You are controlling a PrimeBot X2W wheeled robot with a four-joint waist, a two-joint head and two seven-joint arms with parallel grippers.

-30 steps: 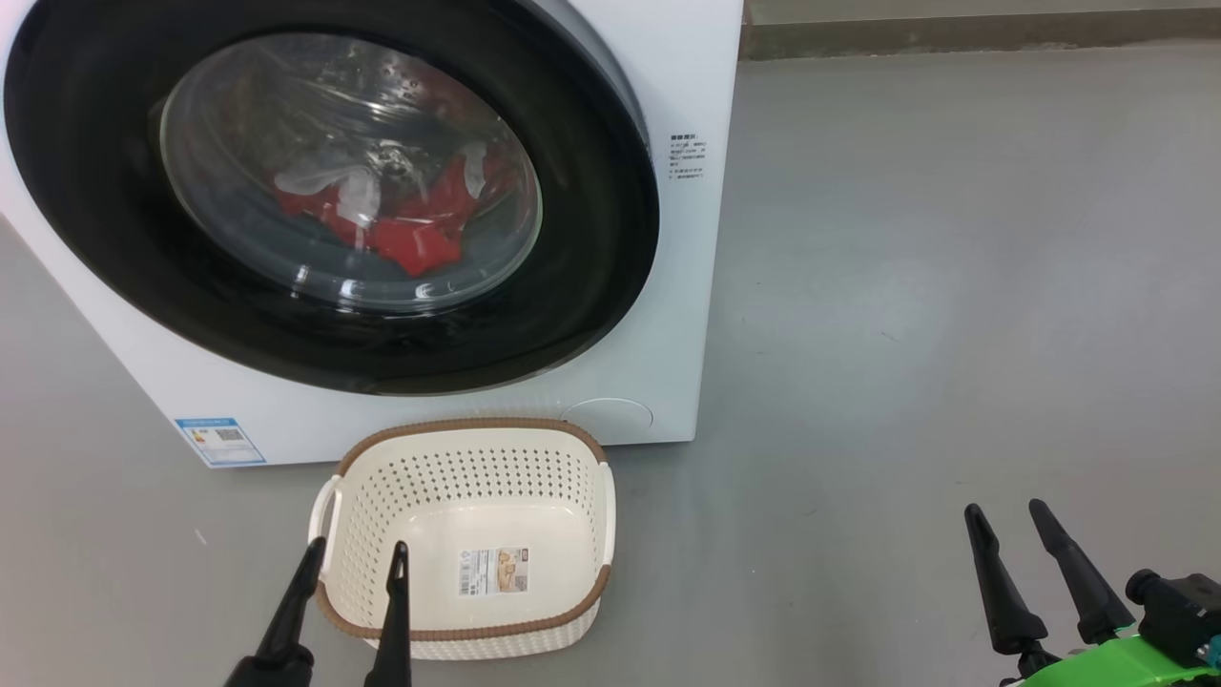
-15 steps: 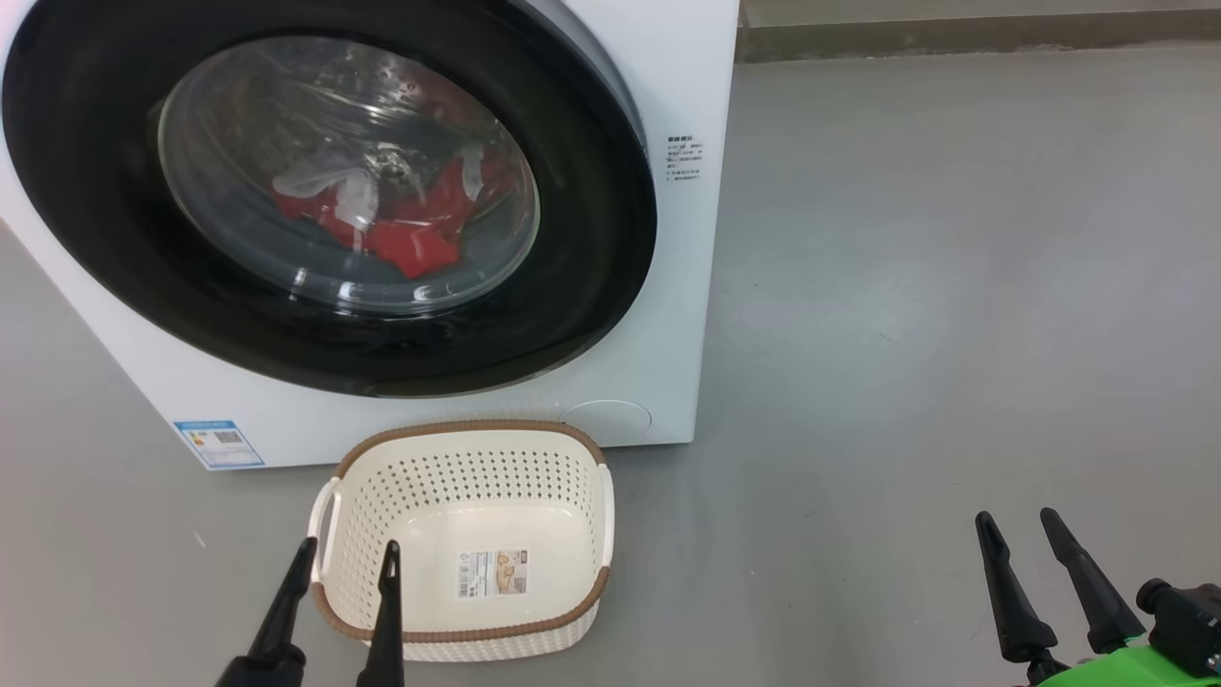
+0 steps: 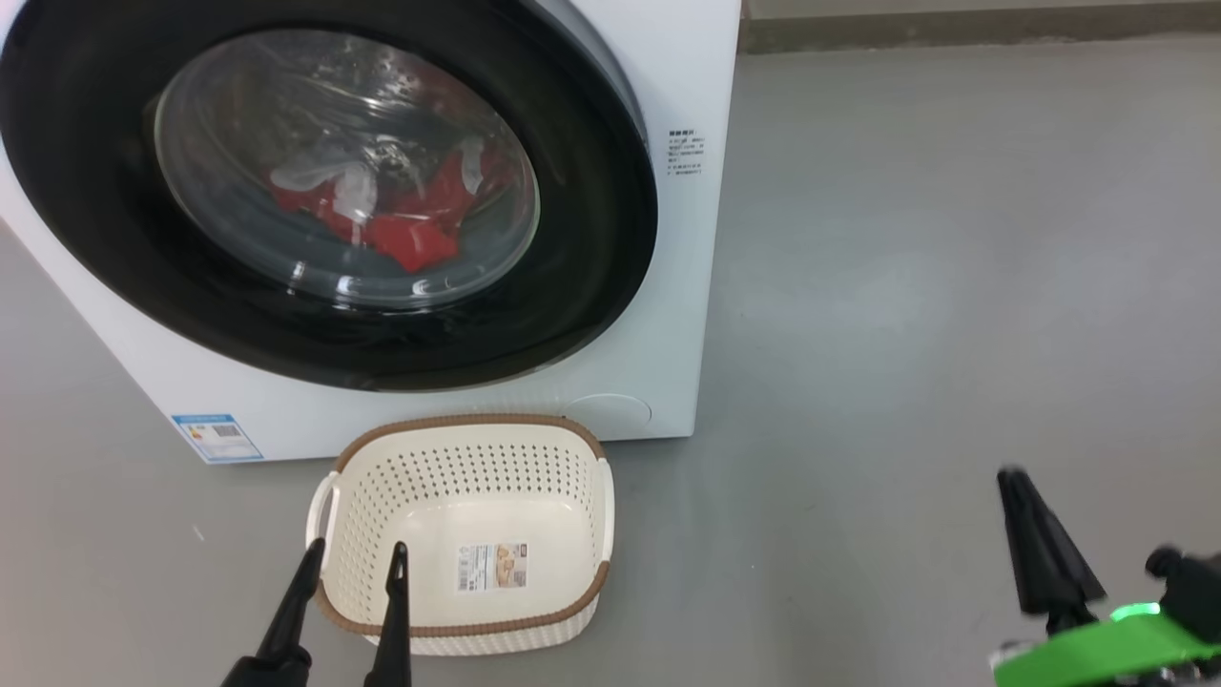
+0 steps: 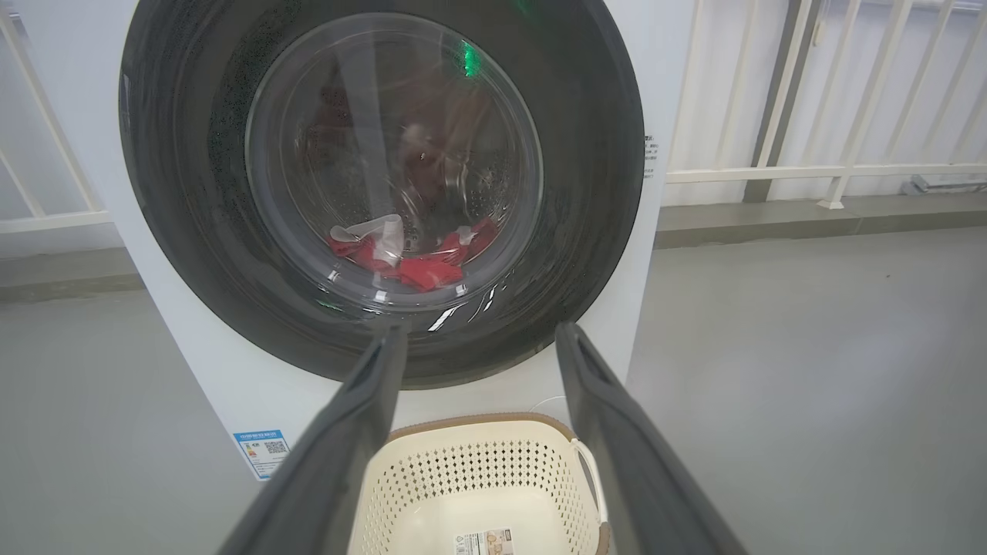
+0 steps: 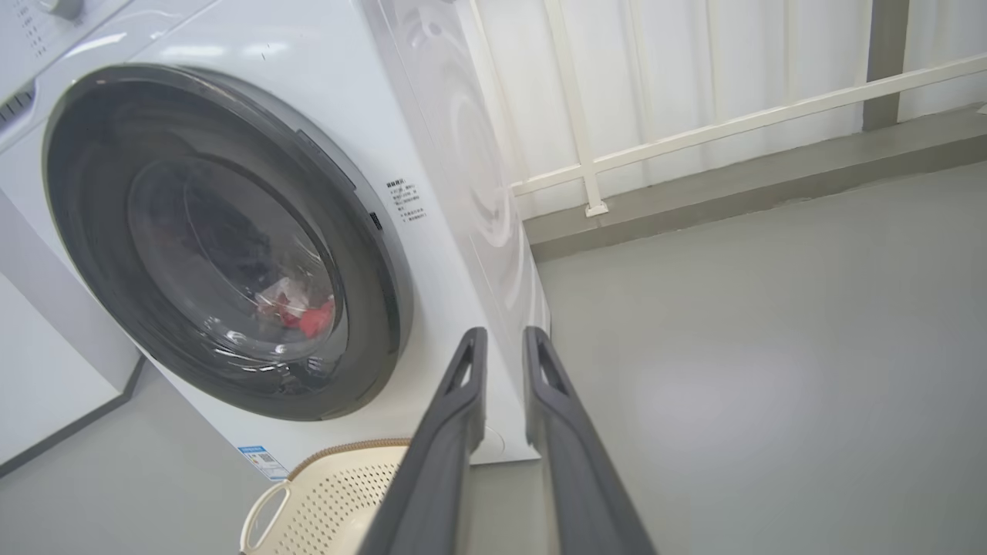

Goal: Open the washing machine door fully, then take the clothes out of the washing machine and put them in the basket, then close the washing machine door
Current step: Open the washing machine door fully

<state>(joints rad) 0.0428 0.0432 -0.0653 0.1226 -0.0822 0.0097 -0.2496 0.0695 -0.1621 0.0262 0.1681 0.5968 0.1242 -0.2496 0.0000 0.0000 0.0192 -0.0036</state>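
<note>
Far left, a small blue label [image 3: 217,437] sits low on the front of the washing machine [image 3: 687,286], which stands on the grey floor [image 3: 906,286]. The washing machine door [image 3: 591,239] is slightly ajar, its right edge standing out from the machine front in the right wrist view. The clothes [image 3: 410,239], red with white parts, lie inside the drum behind the glass, low in the window.

The basket [image 3: 467,422] stands on the floor just near of the machine, below the door's lower edge, its far rim close to the machine front. It holds no garments; a sticker [image 3: 491,568] shows on its bottom.

The left end effector [image 3: 357,546] is at the basket's near left corner, fingers spread wide and pointing toward the machine. Nothing lies between them. In the left wrist view the left end effector [image 4: 480,330] frames the basket and the lower rim of the door. No contact with the basket rim can be made out.

To the right of the machine, bare floor runs from the near edge to a low kerb [image 3: 954,33] at the far side. A white railing [image 5: 694,127] stands behind the kerb.

The right end effector [image 3: 1013,477] is near right, well apart from machine and basket, and blurred in the head view. In the right wrist view the right end effector [image 5: 504,334] has its fingers drawn nearly together with a narrow gap between them. It grips nothing and touches nothing, and points toward the machine's right front corner.
</note>
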